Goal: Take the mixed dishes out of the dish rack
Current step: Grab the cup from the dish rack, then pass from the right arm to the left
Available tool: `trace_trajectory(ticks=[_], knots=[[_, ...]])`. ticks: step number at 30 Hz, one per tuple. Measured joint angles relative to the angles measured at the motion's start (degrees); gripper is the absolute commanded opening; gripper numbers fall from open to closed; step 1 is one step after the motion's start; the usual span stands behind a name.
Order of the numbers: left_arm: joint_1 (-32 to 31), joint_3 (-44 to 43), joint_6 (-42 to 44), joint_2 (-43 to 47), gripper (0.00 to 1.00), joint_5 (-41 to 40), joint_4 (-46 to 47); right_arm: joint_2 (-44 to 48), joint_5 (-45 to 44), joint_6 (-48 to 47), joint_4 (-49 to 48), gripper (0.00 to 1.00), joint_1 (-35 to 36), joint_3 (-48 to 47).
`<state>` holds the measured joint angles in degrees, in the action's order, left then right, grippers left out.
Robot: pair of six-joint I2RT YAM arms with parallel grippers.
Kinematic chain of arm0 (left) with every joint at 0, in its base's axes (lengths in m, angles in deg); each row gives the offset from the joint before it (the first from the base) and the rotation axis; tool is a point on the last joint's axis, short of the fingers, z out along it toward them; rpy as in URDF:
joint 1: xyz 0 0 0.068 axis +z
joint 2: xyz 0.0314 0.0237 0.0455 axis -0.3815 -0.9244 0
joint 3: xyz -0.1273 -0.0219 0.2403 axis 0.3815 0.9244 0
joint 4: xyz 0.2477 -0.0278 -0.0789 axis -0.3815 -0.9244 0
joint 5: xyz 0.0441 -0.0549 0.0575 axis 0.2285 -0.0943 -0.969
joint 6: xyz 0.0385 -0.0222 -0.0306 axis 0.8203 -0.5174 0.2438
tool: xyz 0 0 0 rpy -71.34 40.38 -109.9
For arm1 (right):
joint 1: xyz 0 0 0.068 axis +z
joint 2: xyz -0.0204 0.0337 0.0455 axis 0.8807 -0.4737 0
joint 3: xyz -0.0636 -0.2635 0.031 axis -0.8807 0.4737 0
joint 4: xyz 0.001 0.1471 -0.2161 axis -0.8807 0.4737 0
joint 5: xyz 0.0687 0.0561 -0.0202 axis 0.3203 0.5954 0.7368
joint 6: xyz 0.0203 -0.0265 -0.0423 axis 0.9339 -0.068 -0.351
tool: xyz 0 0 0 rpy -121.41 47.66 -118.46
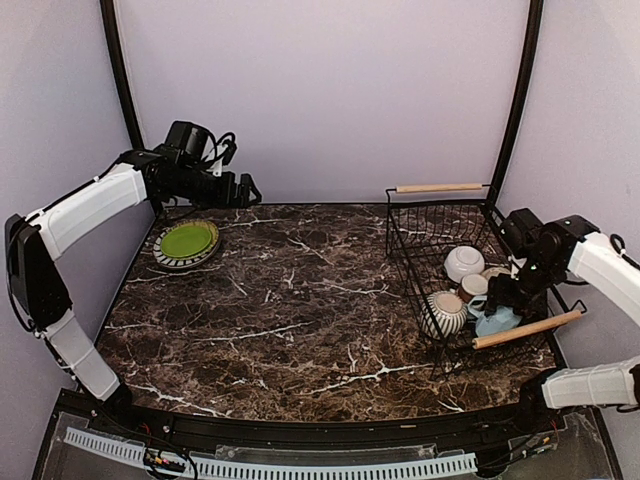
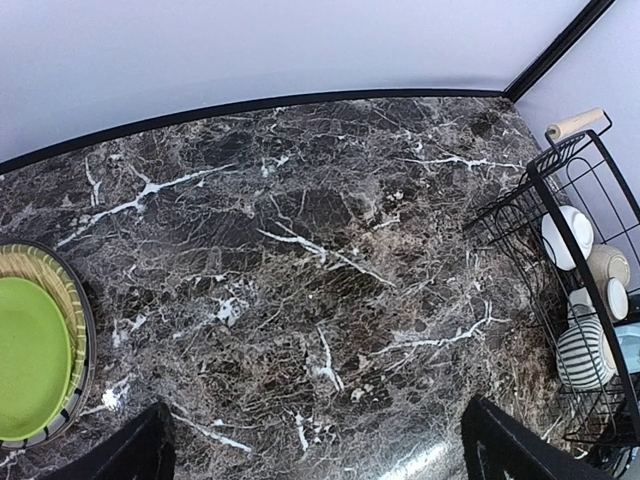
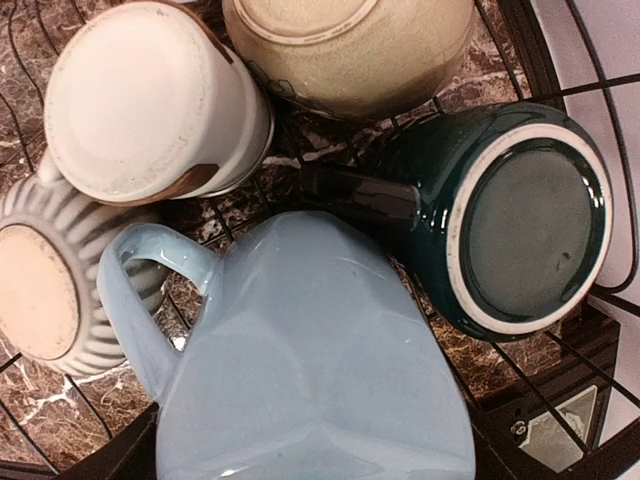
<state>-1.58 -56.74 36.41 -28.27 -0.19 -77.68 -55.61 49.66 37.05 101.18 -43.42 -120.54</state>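
Down inside the dish rack point(image 1: 420, 225), the right tool point(image 3: 315, 450) straddles the light blue mug point(image 3: 310, 340), pinching it.

The dark, white-veined stone-look counter point(image 1: 300, 310) shone glossy. The black wire dish rack point(image 1: 405, 240) carried bare pale wooden rod handles point(image 1: 438, 187). The light blue ceramic mug point(image 3: 320, 370) and dark green ceramic mug point(image 3: 520, 230) were smoothly glazed (both caught highlights); the grey ribbed ceramic bowl point(image 3: 40, 290) looked matt.

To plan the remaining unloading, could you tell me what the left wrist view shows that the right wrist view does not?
Only the left wrist view shows the lime-green plate, already out on the table. Only the right wrist view shows the dark green mug, beside the light blue mug. Both show the dish rack and the striped grey bowl inside it.
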Motion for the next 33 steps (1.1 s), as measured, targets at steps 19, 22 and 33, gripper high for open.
trace_trajectory(ticks=[19,22,33], knots=[[-4.6,0.0,2.0,-2.2,0.99,-2.1,-0.1,7.5,0.3,-4.2,5.3,0.0,0.0,-9.6],[-4.8,0.0,2.1,-2.3,0.99,-2.1,-0.1,7.5,0.5,-5.0,5.2,0.0,0.0,-9.9],[-4.9,0.0,2.1,-2.5,0.99,-1.1,-0.1,7.5,3.7,-8.2,1.3,0.0,0.0,-13.8]])
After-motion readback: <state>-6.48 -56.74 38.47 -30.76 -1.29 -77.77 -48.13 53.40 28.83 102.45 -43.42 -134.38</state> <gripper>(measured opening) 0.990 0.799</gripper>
